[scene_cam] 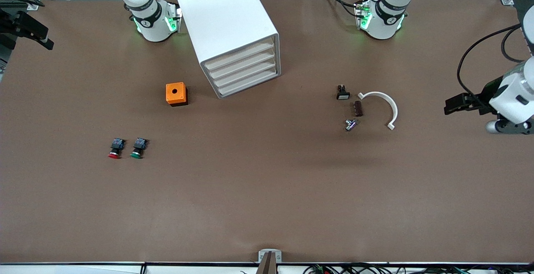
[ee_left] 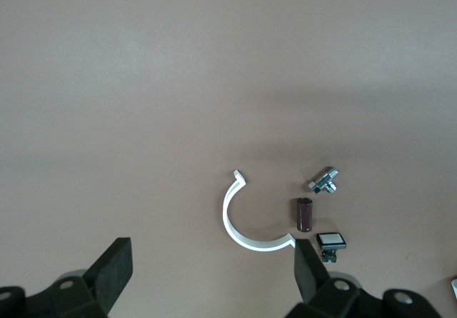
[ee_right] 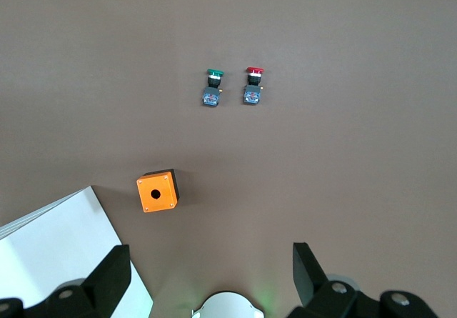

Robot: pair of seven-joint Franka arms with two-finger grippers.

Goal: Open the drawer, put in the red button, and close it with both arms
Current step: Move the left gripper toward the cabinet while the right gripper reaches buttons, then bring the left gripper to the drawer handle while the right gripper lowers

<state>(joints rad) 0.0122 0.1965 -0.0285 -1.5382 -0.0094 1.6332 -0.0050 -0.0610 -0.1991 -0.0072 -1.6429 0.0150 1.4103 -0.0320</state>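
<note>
The white cabinet [scene_cam: 227, 23] stands near the arm bases with all four beige drawer fronts [scene_cam: 244, 71] shut. The red button [scene_cam: 114, 149] lies on the table toward the right arm's end, beside a green-capped button [scene_cam: 137, 148]; both also show in the right wrist view, the red button [ee_right: 253, 86] and the green one [ee_right: 212, 88]. My right gripper [ee_right: 211, 257] is open and empty, high up at the table's edge [scene_cam: 35, 32], well away from the buttons. My left gripper [ee_left: 211, 257] is open and empty, high over the left arm's end [scene_cam: 454, 105].
An orange box [scene_cam: 176, 94] with a round hole sits beside the cabinet. Toward the left arm's end lie a white half-ring clamp [scene_cam: 381, 105], a brown cylinder [scene_cam: 358, 108], a metal bolt [scene_cam: 350, 124] and a small black switch [scene_cam: 343, 93].
</note>
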